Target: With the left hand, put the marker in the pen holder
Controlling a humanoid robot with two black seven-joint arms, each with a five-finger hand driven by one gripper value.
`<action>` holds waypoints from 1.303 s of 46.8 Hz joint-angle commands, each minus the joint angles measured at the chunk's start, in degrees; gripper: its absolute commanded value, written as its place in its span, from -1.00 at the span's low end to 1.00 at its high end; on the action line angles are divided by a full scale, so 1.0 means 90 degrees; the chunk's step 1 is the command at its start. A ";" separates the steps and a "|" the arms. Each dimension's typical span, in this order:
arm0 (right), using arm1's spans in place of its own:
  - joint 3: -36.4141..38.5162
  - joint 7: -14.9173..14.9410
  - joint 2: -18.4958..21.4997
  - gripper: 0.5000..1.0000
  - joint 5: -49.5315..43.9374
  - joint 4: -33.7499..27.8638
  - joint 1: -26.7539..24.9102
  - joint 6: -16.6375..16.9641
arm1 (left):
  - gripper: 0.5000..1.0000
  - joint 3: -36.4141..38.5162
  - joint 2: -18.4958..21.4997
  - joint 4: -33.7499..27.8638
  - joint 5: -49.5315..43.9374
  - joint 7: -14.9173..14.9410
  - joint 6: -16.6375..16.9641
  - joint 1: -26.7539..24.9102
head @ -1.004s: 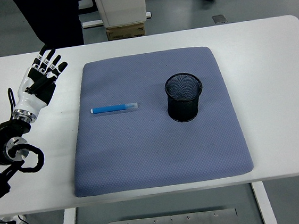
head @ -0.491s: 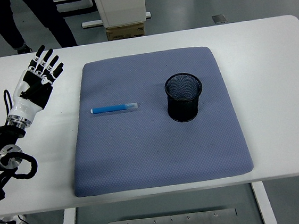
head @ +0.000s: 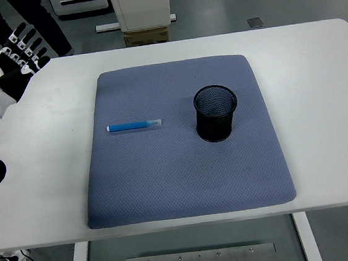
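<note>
A blue marker (head: pixel 134 126) with a clear cap lies flat on the grey-blue mat (head: pixel 185 179), left of centre, pointing left to right. An upright black mesh pen holder (head: pixel 216 113) stands on the mat to the marker's right, with nothing visible inside it. My left hand (head: pixel 11 60) is raised at the far upper left, over the table's left edge, fingers spread and holding nothing. It is well away from the marker. The right arm does not show.
The mat covers the middle of the white table (head: pixel 319 90). A person's dark legs (head: pixel 19 16) stand beyond the far left corner. A white unit and a cardboard box (head: pixel 145 34) sit behind the far edge.
My left hand has drawn back up and to the left, away from the mat. The marker and pen holder have stayed where they were.
</note>
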 commanded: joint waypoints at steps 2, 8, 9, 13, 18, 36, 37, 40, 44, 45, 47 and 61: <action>0.0000 0.0001 -0.0001 1.00 0.0000 0.0000 0.0000 0.0000 | 1.00 0.1922 -0.0089 -0.0077 0.0029 0.0000 0.0017 -0.0650; 0.0000 0.0001 -0.0001 1.00 0.0000 0.0000 0.0000 0.0000 | 1.00 0.2155 -0.0118 -0.0312 0.0097 0.0000 0.0037 -0.0883; 0.0000 0.0001 -0.0001 1.00 0.0000 0.0000 0.0000 0.0000 | 1.00 0.2301 -0.0118 -0.0341 0.0107 0.0000 0.0037 -0.1000; 0.0000 0.0001 -0.0001 1.00 0.0000 0.0000 0.0000 0.0000 | 1.00 0.2956 -0.0138 -0.0341 0.0126 0.0255 0.0134 -0.1420; 0.0000 0.0001 -0.0001 1.00 0.0000 0.0000 0.0000 0.0000 | 1.00 0.3395 -0.0333 -0.0351 0.0146 0.0520 0.0213 -0.1791; 0.0000 0.0001 -0.0001 1.00 0.0000 0.0000 0.0000 0.0000 | 1.00 0.3972 -0.0870 -0.0390 0.0156 0.0471 0.0213 -0.2476; 0.0000 -0.0009 -0.0001 1.00 0.0000 0.0000 0.0000 0.0000 | 1.00 0.3992 -0.0909 -0.0390 0.0166 0.0500 0.0213 -0.2495; 0.0000 0.0001 -0.0001 1.00 0.0000 0.0000 0.0000 0.0000 | 1.00 0.4282 -0.1103 -0.0361 0.0417 0.0568 0.0271 -0.2708; 0.0000 0.0001 -0.0001 1.00 0.0000 0.0000 0.0000 0.0000 | 1.00 0.4791 -0.1329 -0.0371 0.0829 0.0696 0.0447 -0.3051; 0.0000 0.0001 -0.0001 1.00 0.0000 0.0000 0.0000 0.0000 | 1.00 0.4889 -0.1378 -0.0371 0.0897 0.0715 0.0466 -0.3091; 0.0000 0.0001 -0.0001 1.00 0.0000 0.0000 0.0000 0.0000 | 1.00 0.5036 -0.1475 -0.0371 0.1063 0.0715 0.0486 -0.3179; 0.0000 0.0001 -0.0001 1.00 0.0000 0.0000 0.0000 0.0000 | 1.00 0.5457 -0.1778 -0.0390 0.2207 0.0735 0.0486 -0.3501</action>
